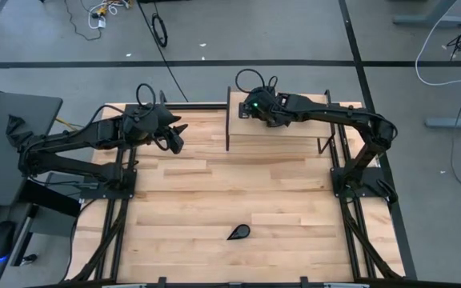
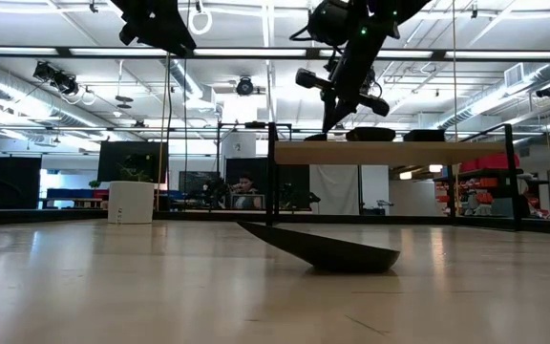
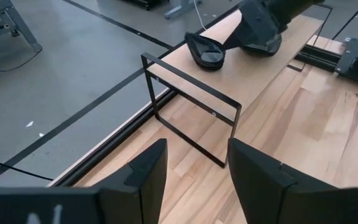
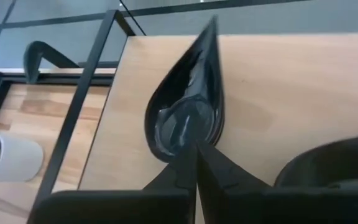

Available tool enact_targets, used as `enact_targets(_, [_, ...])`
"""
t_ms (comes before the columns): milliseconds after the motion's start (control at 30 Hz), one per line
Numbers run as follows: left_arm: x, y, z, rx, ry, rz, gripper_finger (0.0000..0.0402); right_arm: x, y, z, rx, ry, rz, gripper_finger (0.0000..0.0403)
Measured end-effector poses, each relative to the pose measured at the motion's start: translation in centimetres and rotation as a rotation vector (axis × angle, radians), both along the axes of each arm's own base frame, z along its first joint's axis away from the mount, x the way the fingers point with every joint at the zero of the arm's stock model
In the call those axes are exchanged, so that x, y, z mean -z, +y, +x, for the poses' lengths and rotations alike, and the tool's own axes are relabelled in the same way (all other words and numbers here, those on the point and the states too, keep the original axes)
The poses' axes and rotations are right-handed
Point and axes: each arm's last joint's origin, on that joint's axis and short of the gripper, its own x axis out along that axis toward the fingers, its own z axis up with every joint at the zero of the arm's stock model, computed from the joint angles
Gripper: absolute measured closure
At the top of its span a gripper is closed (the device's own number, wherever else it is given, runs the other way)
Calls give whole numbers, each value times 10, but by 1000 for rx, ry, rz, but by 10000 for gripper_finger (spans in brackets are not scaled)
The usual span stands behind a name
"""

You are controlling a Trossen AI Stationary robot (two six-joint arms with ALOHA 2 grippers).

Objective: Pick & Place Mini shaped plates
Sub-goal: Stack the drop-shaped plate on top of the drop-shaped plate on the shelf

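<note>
The right gripper (image 4: 196, 149) is reaching over the raised wooden shelf (image 1: 294, 128) at the far side of the worktop (image 1: 214, 200), its fingers (image 4: 219, 168) clenched on the rounded rim of a black teardrop plate (image 4: 188, 106) that is lying on the shelf surface near the shelf's left end. In the right wrist view the plate's long axis is running straight away from the gripper, with the narrow tip pointing away from the fingers and the broad end sitting between them. A second dark dish (image 4: 328, 162) is resting just beside it on the shelf. Another teardrop plate (image 1: 238, 233) is lying alone on the near part of the worktop, its tip pointing toward the left arm's side and its rounded end toward the right. The left gripper (image 3: 191, 168) is hovering above the worktop beside the shelf's black metal frame (image 3: 191, 106), its fingers spread apart and holding nothing. A small white pot (image 4: 11, 155) is standing on the worktop to the left of the shelf.
</note>
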Motion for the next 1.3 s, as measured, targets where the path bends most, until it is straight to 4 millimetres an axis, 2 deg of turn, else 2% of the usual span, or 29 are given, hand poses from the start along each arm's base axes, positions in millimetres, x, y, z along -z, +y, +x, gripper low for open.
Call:
enact_targets(233, [0, 0, 0, -8, -11, -13, 228, -2, -4, -2, -29, 22, -27, 394])
enact_targets(333, [0, 0, 0, -9, -13, -14, 228, -14, 5, -3, -55, -1, -73, 396])
enact_targets(433, [0, 0, 0, -9, -13, -14, 228, -28, 25, -3, -135, -24, -114, 400])
enact_targets(567, [0, 0, 0, -9, -13, -14, 228, -42, 62, 0, -297, -31, -164, 399])
enact_targets(733, [0, 0, 0, -6, -9, -10, 228, -42, 119, 10, -620, -43, -107, 398])
enact_targets(900, [0, 0, 0, 1, -9, -14, 228, -21, 179, 23, -1014, -26, 53, 392])
enact_targets(1033, [1, -2, 0, 44, -4, -41, 228, 9, 218, 34, -1291, 19, 189, 366])
enact_targets(1133, [2, -3, 1, 83, -2, -67, 228, 40, 239, 46, -1469, 85, 206, 333])
enact_targets(1300, [4, -4, 0, 128, 12, -102, 228, 88, 260, 67, -1691, 118, 109, 280])
